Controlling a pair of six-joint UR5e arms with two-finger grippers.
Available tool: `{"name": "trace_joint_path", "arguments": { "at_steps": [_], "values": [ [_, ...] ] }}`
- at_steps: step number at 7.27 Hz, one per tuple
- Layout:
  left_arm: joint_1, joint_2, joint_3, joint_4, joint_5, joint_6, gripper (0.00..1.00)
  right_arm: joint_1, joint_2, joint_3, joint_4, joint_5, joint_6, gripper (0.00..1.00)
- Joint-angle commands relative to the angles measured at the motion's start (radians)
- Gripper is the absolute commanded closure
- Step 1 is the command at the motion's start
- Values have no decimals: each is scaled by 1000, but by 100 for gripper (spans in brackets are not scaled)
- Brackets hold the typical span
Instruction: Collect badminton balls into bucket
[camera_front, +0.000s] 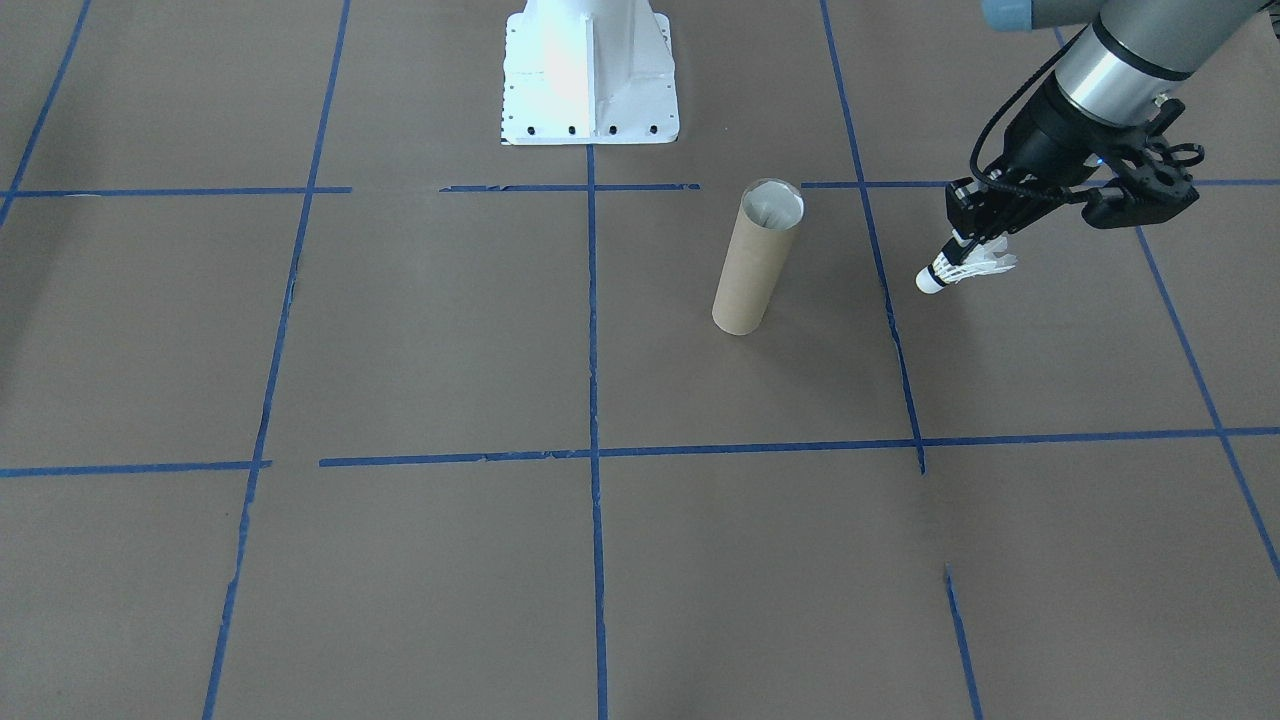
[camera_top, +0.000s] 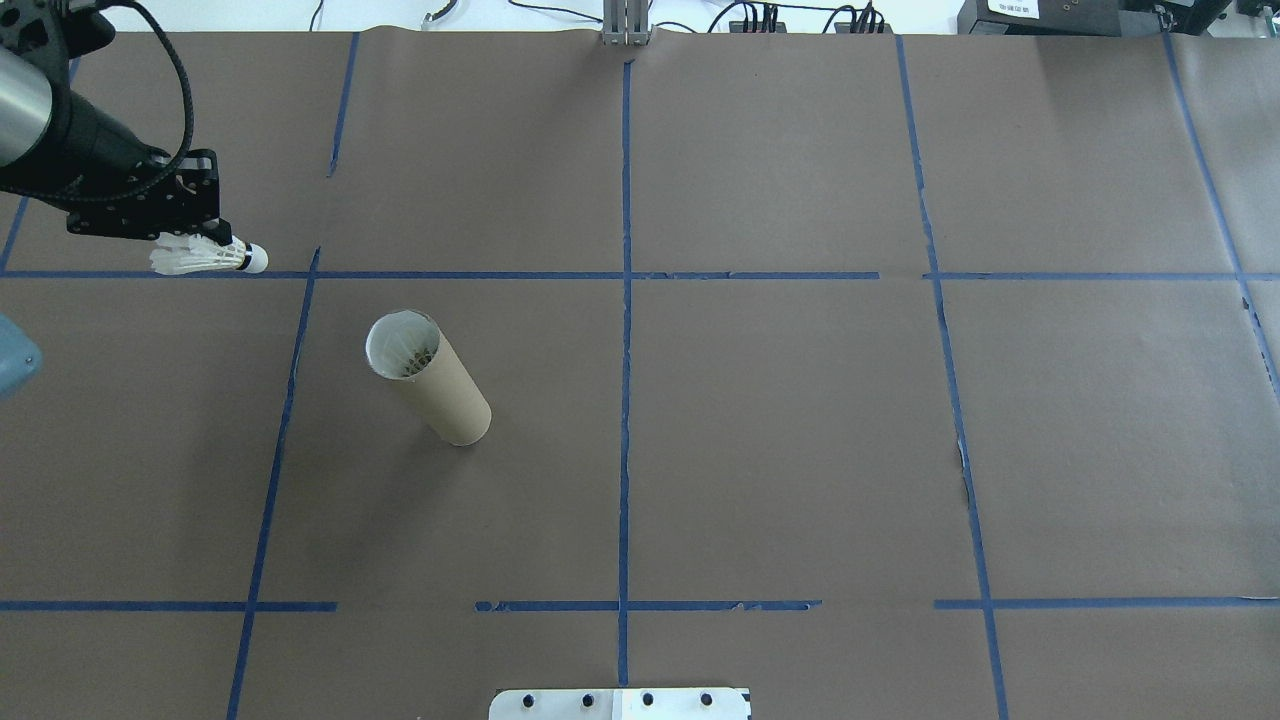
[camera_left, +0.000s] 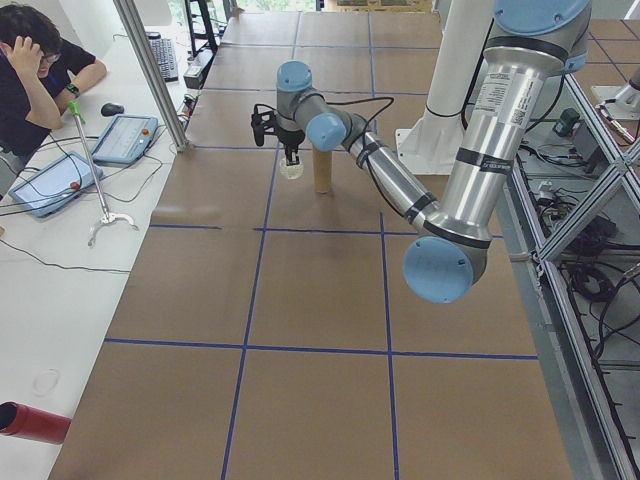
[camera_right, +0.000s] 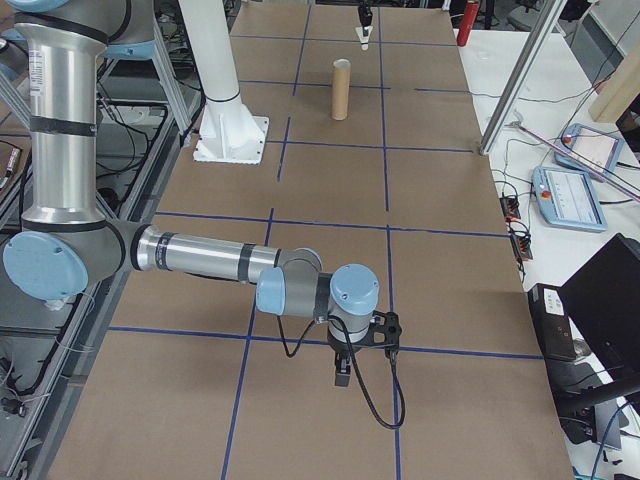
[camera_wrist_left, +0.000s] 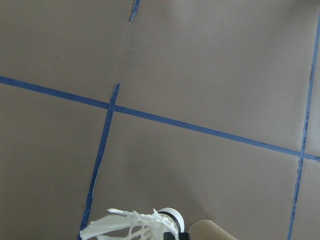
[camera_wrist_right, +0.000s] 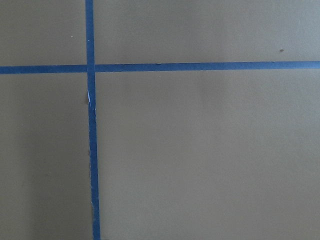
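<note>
Shuttlecock (camera_front: 955, 268) clamped in left pincer (camera_front: 975, 240), lifted off the tabletop (camera_front: 700, 560), cork tip pointing toward the tube, feathers trailing back under the pincer. Held by the feather skirt near the cork, as far as visible. Cardboard tube (camera_front: 755, 258) upright, near but clearly apart from the shuttlecock, mouth open; something pale with a dark grid inside (camera_top: 405, 348), probably a shuttlecock already dropped in.

Right pincer (camera_right: 342, 372) low over bare tabletop, well apart from everything; seen only from the side camera, so cannot tell whether apart or together.

Risks, judged:
- Shuttlecock lying near horizontal; without tilting cork-down, likely to catch on the narrow rim.
- Tall narrow tube, unsupported: a sideways nudge from the pincer could topple it.
- Feather grip soft; possible slip or crushed feathers.
</note>
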Motion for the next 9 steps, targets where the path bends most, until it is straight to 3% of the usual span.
{"name": "trace_joint_path", "arguments": {
  "at_steps": [1, 3, 4, 6, 9],
  "values": [
    [9, -260, -42, 493, 147, 61, 100, 0, 1, 0, 0, 0, 0, 0],
    [80, -461, 8, 760, 167, 47, 100, 0, 1, 0, 0, 0, 0, 0],
    [148, -547, 58, 869, 227, 26, 100, 0, 1, 0, 0, 0, 0, 0],
    [216, -635, 175, 892, 235, -60, 100, 0, 1, 0, 0, 0, 0, 0],
    [286, -651, 203, 884, 232, -138, 100, 0, 1, 0, 0, 0, 0, 0]
  ]
}}
